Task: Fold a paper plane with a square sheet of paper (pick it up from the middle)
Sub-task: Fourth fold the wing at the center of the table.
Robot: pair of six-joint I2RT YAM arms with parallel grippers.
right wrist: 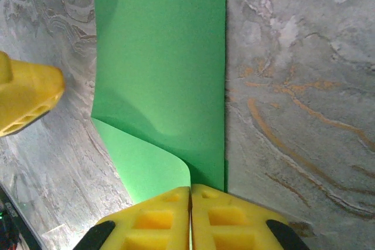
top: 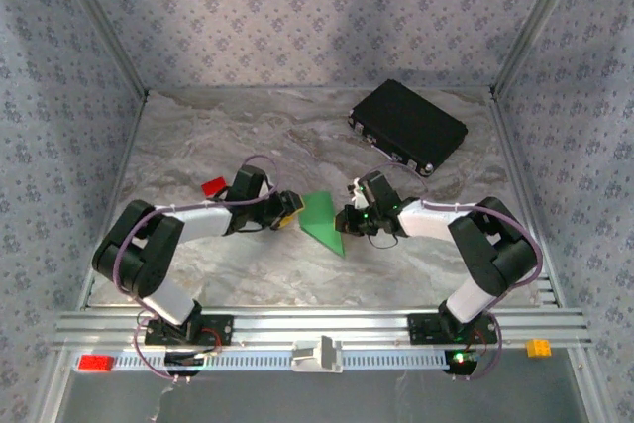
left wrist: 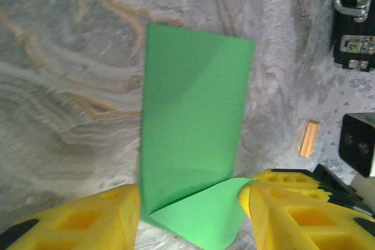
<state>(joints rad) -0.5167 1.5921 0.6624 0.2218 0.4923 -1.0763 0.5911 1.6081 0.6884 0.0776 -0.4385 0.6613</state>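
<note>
Green paper (top: 323, 220) lies flat on the marbled table (top: 248, 136), directly between my two grippers, which face each other across it. From above it reads as a creased four-sided sheet with its point aimed back toward my bases.

My left gripper (top: 292, 207) is about half open. Through its wrist camera the green paper (left wrist: 193, 121) stretches straight away from the left gripper (left wrist: 190, 197), with one yellow finger on each side of the near edge. A loose flap curls up at that near end and brushes the finger on the right of that view. The finger on the other side sits just beside the paper's long edge; I cannot tell whether it touches.

My right gripper (top: 347, 220) is clenched, its two yellow fingers pressed together with only a thin seam between them. In its wrist view the green paper (right wrist: 161, 68) runs up to the fingertips of the right gripper (right wrist: 190, 194), and the near edge appears pinched there. A rounded upper layer lifts just beside the grip.

A black case (top: 408, 126) sits well beyond my right gripper, toward the far corner. A small red block (top: 213, 186) lies close behind my left wrist.
</note>
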